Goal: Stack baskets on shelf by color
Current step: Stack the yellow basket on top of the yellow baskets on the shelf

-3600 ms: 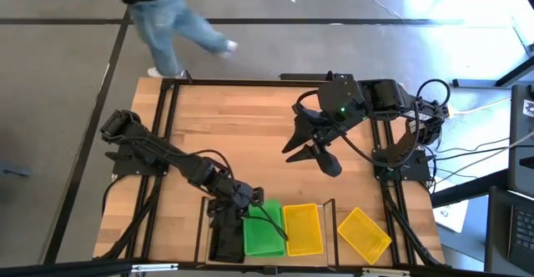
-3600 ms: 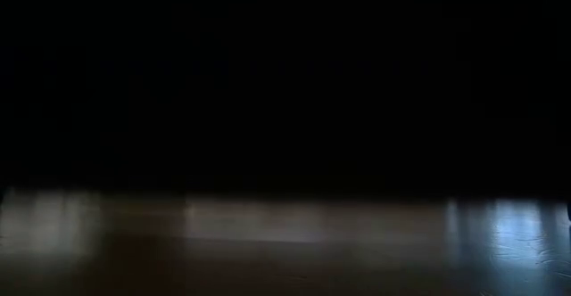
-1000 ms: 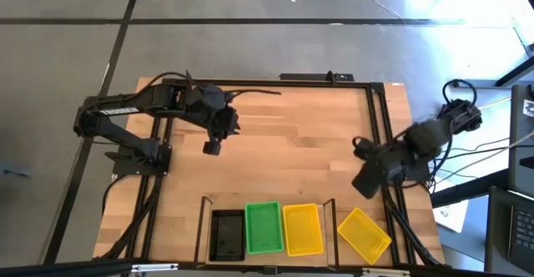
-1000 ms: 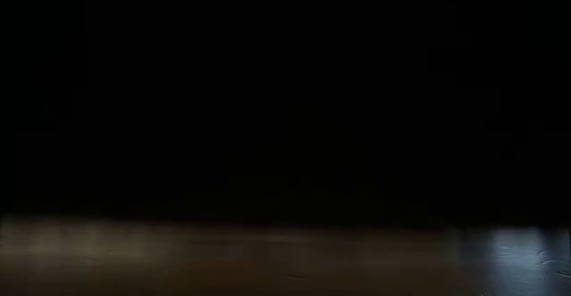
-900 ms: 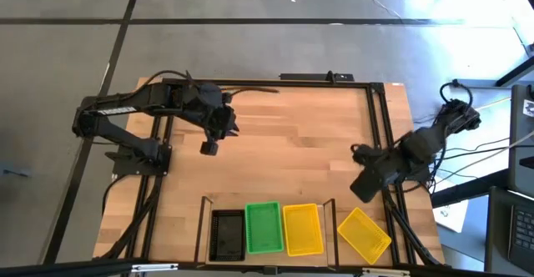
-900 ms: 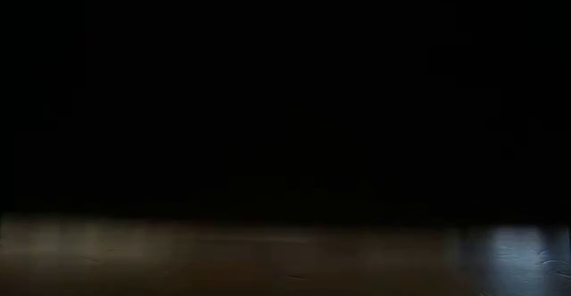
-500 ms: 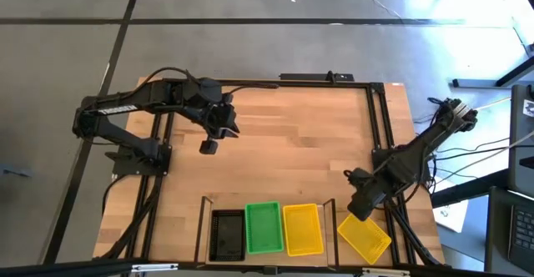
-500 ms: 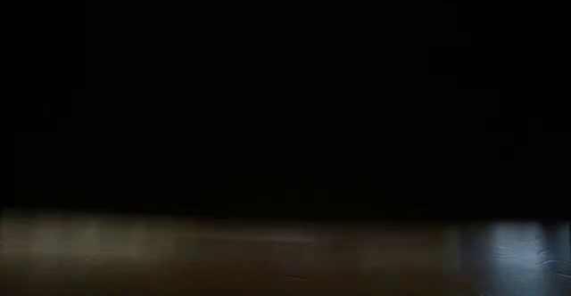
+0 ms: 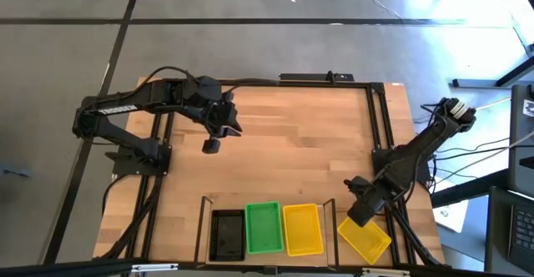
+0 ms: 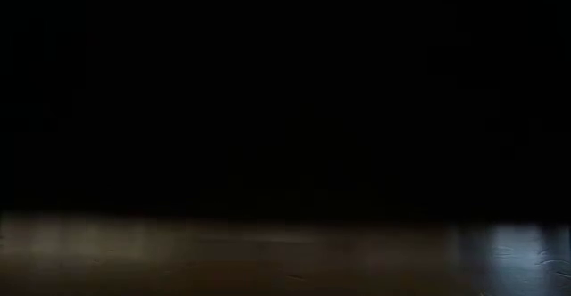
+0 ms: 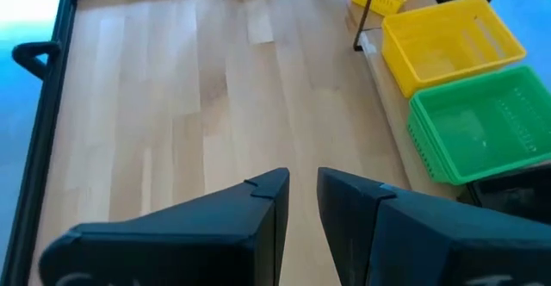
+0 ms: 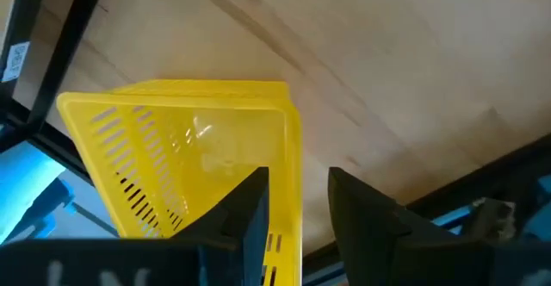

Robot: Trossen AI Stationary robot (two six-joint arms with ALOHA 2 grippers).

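On the shelf (image 9: 329, 227) at the table's near edge, a black basket (image 9: 226, 234), a green basket (image 9: 264, 227) and a yellow basket (image 9: 302, 229) stand side by side. A loose yellow basket (image 9: 367, 235) rests askew on its base on the table, right of the shelf. My right gripper (image 12: 297, 176) is open and low over it. One finger stands inside the basket's wall (image 12: 291, 161) and one outside, and no touch shows. My left gripper (image 11: 303, 176) hangs over the table's far left with a narrow gap between its fingers and nothing in it.
Bare wooden tabletop (image 9: 292, 143) spreads between the arms and the shelf. A black frame rail (image 9: 380, 135) runs along the table's right edge beside my right arm. The shelf's thin black posts (image 9: 334, 203) stand close to the loose yellow basket. The low view is dark.
My right gripper has gone down and toward the table's near edge, tipping steeper, until its open fingers reach the loose yellow basket. My left gripper has risen from the shelf baskets to the table's far left and opened a little. No basket has moved.
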